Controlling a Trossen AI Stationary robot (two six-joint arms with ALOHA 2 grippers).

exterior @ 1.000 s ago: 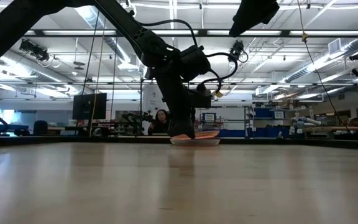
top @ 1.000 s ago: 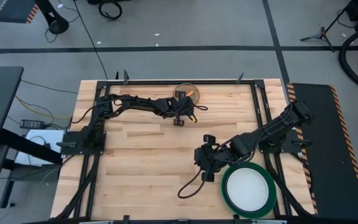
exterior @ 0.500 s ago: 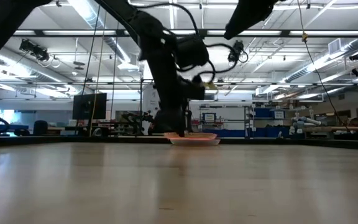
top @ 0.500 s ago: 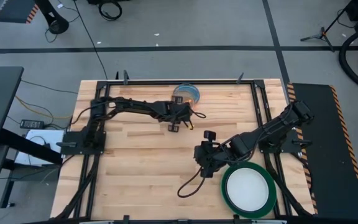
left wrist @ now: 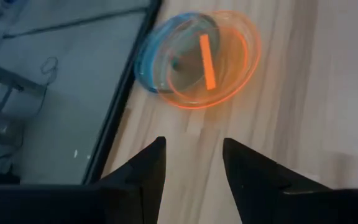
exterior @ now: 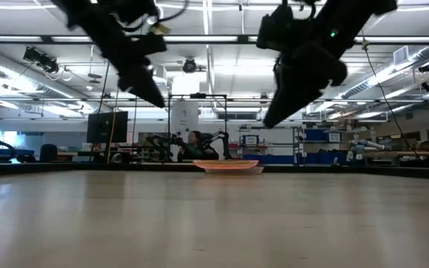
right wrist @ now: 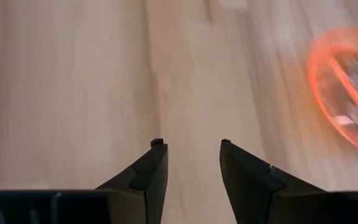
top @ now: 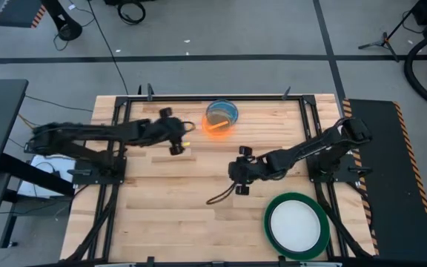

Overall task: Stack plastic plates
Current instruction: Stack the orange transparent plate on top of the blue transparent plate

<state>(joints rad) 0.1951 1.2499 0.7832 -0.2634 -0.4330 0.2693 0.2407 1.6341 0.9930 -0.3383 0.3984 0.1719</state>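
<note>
A small translucent blue plate (top: 223,111) lies by the table's far edge. A small translucent orange-pink plate (top: 216,128) rests partly on its near rim, offset toward me; both also show in the left wrist view as blue plate (left wrist: 157,59) and orange-pink plate (left wrist: 225,62). My left gripper (top: 176,144) hovers open to their left, raised, its fingers (left wrist: 151,165) empty. My right gripper (top: 237,178) hangs open over the table's middle, with the orange-pink plate (right wrist: 347,87) ahead of it. A white plate (top: 296,225) sits inside a large dark green plate (top: 270,231) at the near right.
The black frame rail (top: 199,97) runs just behind the small plates. A loose cable (top: 221,197) trails from the right arm over the table's middle. Bare wood lies between the two grippers and along the near left.
My left gripper has opened, let go of the orange-pink plate, risen and drawn back toward the table's left edge. The plate stays lying askew on the blue one. My right gripper has gone from beside the green plate toward the far edge and the table's middle.
</note>
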